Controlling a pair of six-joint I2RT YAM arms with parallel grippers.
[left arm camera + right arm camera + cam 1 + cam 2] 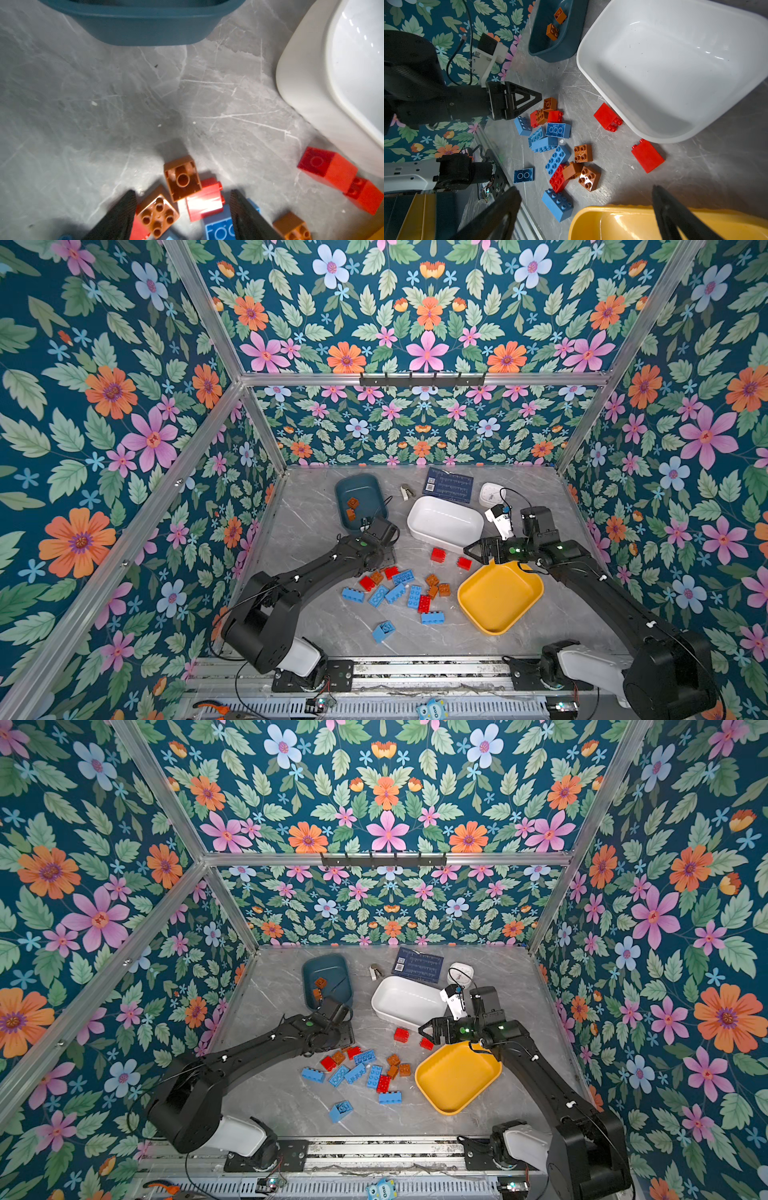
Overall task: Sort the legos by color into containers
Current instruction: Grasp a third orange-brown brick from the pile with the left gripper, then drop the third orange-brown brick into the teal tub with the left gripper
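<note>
In the left wrist view my left gripper (182, 207) hangs low over the legos (395, 589), open. A studded orange-brown brick (158, 216), an upturned orange-brown brick (182, 178) and a red brick (204, 201) lie between its fingers, none gripped. My right gripper (471, 551) is open and empty above the far rim of the yellow tub (498, 597), which is empty. The dark teal tub (365, 489) holds two orange-brown bricks (352, 508). Nothing lies in the white tub (444, 518). Two red bricks (437, 555) lie apart beside it.
A dark blue card (448, 485), a white clock (490, 494) and a small metal clip (407, 492) lie at the back of the grey marble table. Floral walls close in three sides, and an aluminium rail (415, 668) runs along the front.
</note>
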